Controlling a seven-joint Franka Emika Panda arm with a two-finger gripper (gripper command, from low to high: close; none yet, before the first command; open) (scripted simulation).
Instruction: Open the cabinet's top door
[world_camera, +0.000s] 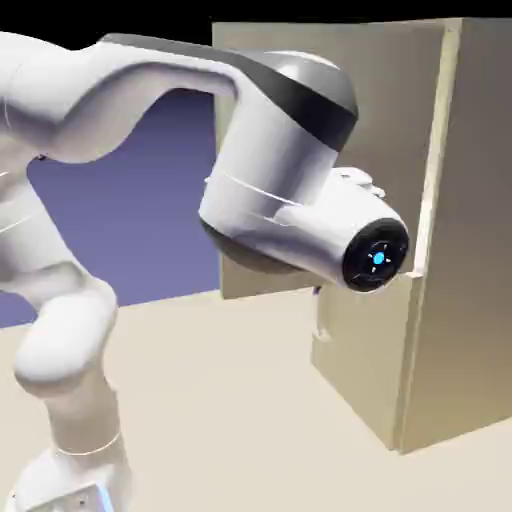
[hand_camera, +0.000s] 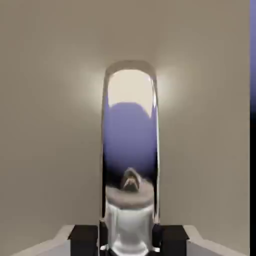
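Observation:
The beige cabinet (world_camera: 470, 250) stands at the right of the exterior view. Its top door (world_camera: 400, 110) reaches further left than the shorter lower door (world_camera: 365, 370), so it looks swung outward. My white wrist (world_camera: 300, 210) sits in front of that door and hides the gripper and handle there. In the hand view the curved shiny grey handle (hand_camera: 130, 130) runs up the middle over the beige door panel (hand_camera: 50, 125). My gripper (hand_camera: 129, 240) is shut on the handle's near end, and a dark fingertip (hand_camera: 84, 239) shows on either side of it.
The arm's elbow and base (world_camera: 70, 400) fill the left of the exterior view, over the beige table (world_camera: 230, 400). A thin strip of blue backdrop (hand_camera: 252, 100) shows past the door's right edge in the hand view.

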